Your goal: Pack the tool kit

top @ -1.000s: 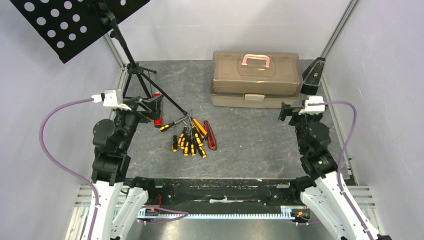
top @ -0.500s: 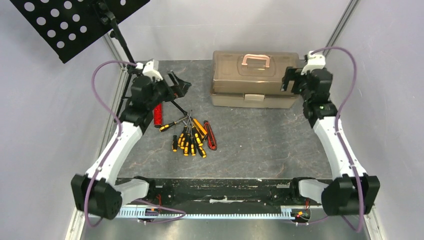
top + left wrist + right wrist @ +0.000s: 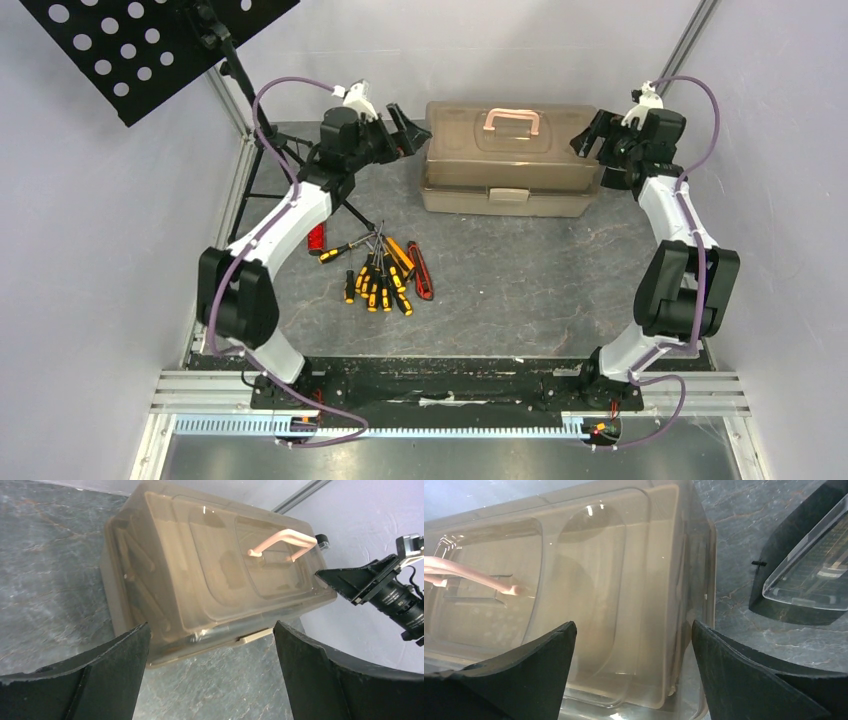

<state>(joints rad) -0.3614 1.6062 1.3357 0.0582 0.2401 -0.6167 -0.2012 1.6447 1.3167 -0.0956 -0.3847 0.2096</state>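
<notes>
Left tool (image 3: 410, 131): jaws apart, beside toolbox (image 3: 470, 165).
Right tool (image 3: 588, 138): jaws apart, at opposite end.
Toolbox lid: closed.
Screwdrivers (image 3: 378, 276): heaped on counter (image 3: 520, 275).

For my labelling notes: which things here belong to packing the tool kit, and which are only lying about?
For the job: toolbox; screwdrivers; orange utility knife; red utility knife.
Lying about: red bar; music stand.

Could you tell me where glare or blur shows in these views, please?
Top view: sharp and evenly lit, only faint shadows around the toolbox. Left wrist view: one small glare spot on its top, slightly soft. Right wrist view: similar glare, hazy plastic.
</notes>
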